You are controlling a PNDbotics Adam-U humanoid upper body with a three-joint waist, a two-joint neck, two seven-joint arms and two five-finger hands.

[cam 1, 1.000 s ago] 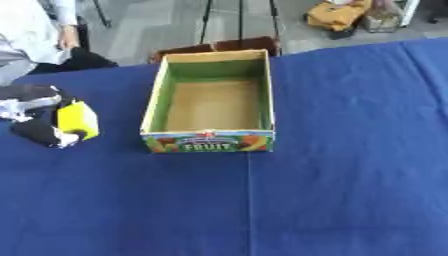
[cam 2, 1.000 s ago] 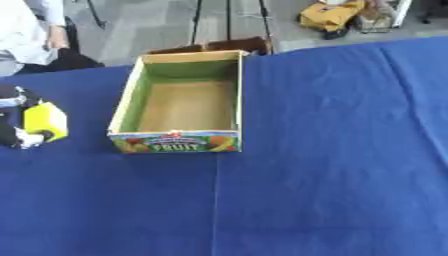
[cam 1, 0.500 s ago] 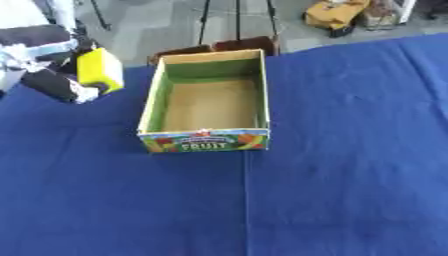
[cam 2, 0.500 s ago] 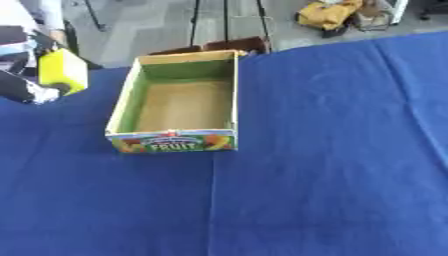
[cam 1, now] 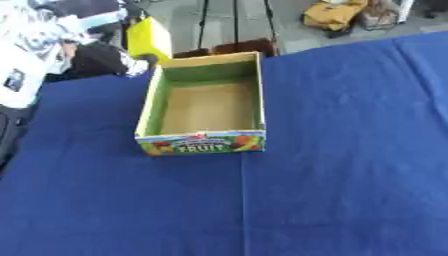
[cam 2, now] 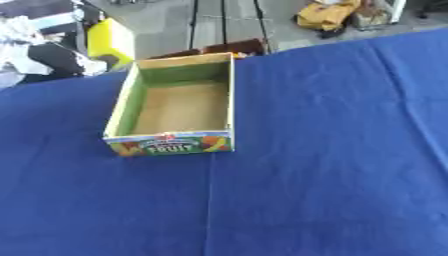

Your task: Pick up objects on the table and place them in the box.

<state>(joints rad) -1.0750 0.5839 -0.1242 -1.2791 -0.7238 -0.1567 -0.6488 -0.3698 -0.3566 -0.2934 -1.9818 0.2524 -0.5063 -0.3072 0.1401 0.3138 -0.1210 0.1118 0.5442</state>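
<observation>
left hand: upper left, blurred; yellow block rides at its top, finger closure cannot be made out
yellow block: in the air, upright, just beyond the far-left corner of the fruit box, not over the opening
box: empty, long axis running away from the robot
coming move: block likely needs to go right and nearer
right hand: not visible

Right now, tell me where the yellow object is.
The yellow object is at the upper left of the left eye view, held up by the left hand just beyond the box's far-left corner.
</observation>
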